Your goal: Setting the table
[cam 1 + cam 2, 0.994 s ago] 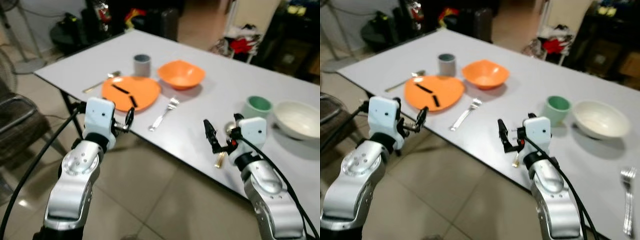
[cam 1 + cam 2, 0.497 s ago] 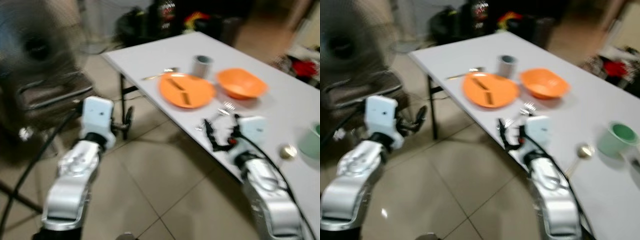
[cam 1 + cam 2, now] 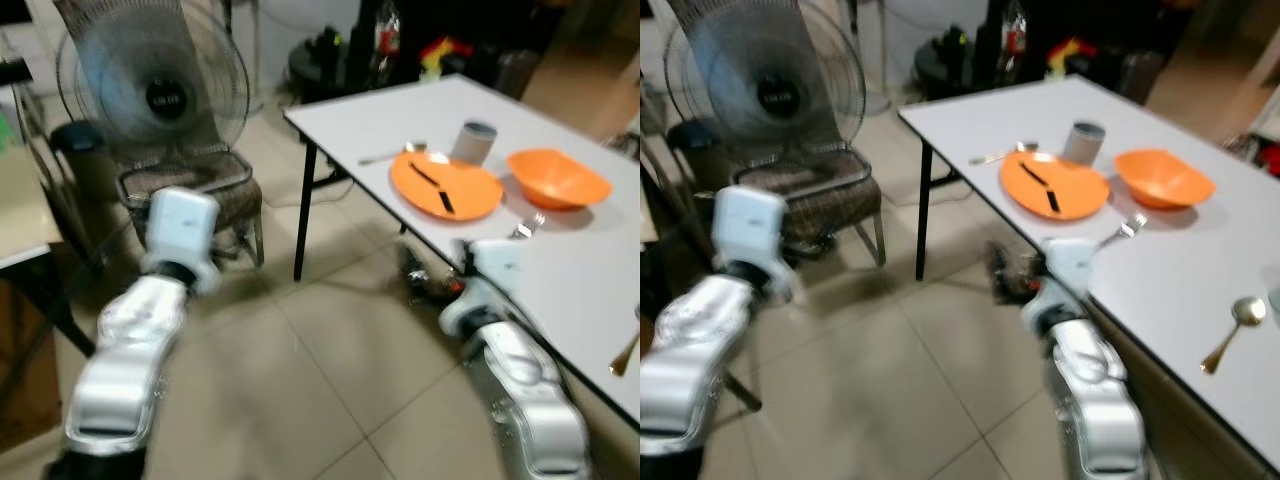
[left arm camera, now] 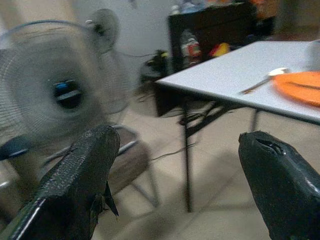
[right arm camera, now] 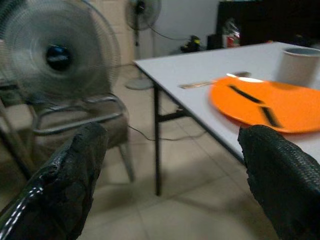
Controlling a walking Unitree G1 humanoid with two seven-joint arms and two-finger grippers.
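Head view: my camera swung left since a second ago; fan [image 3: 165, 95] and chair [image 3: 185, 185] are more fully in frame, all a bit blurry.
Grippers: left gripper [image 4: 180, 165] and right gripper [image 5: 170, 165] both spread wide, holding nothing.
Table [image 3: 970, 125]: corner and edge just beside my right arm, bare tiled floor [image 3: 300, 380] ahead.
Place setting: orange plate [image 3: 1053, 187], cup [image 3: 1087, 142], orange bowl [image 3: 1163, 178], fork [image 3: 1122, 230] near the corner; spoon [image 3: 1230, 330] farther right.
In the way: fan and chair, front-left.
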